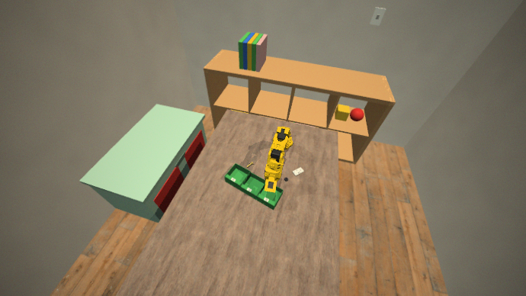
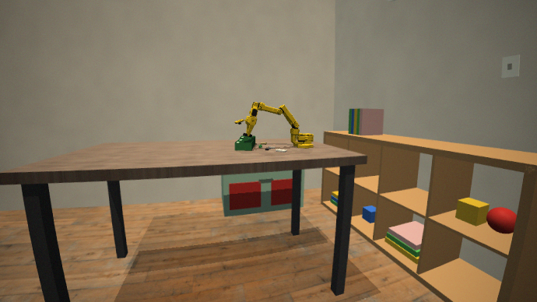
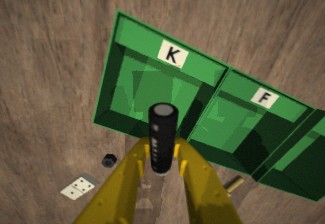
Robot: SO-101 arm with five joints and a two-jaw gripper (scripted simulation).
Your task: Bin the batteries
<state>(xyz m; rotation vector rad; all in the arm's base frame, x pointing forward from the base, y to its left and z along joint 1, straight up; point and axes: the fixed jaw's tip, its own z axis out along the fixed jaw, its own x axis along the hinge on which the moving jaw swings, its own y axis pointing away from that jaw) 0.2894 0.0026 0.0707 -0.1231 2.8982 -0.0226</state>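
Observation:
My gripper (image 3: 162,162) is shut on a black battery (image 3: 162,136) that sticks out past the yellow fingers. In the wrist view the battery hangs over the near edge of the green bin marked K (image 3: 156,90), which looks empty. In the top view the gripper (image 1: 270,187) is above the right end of the green bin row (image 1: 254,185). In the exterior view the arm (image 2: 253,117) reaches over the bins (image 2: 244,143).
The bin marked F (image 3: 244,122) adjoins K, and a third bin (image 3: 304,155) adjoins F. A black nut (image 3: 109,160), a white domino (image 3: 78,186) and a brass piece (image 3: 234,184) lie on the table near the bins. A wooden shelf (image 1: 299,94) stands behind the table.

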